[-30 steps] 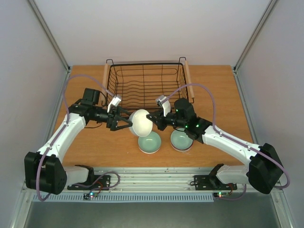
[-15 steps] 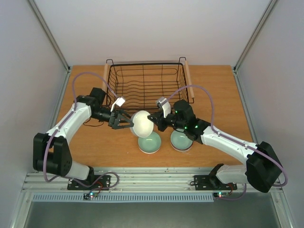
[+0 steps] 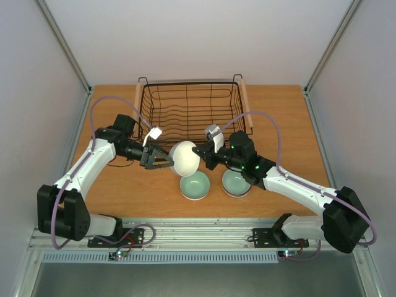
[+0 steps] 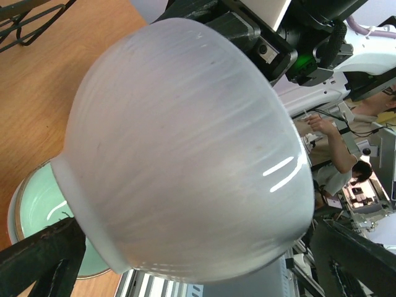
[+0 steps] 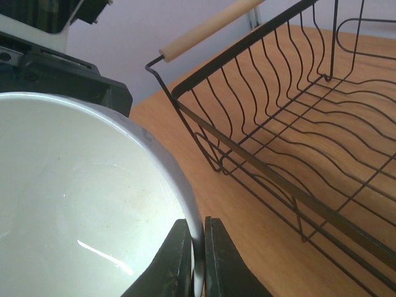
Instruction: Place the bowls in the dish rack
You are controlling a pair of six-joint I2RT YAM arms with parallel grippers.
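Since a second ago the white bowl (image 3: 185,158) has hardly moved. It hangs on edge over the desk (image 3: 124,185), just before the dish rack (image 3: 192,114). The right fingers (image 5: 175,260) pinch its rim, and the left fingers (image 4: 37,260) stand wide around it. We judge it stiff, slippery and fragile, so the rim is the good hold.

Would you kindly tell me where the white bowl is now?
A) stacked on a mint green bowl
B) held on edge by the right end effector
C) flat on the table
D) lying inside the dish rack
B: the right end effector pinches the rim of the white bowl, outside the dish rack.
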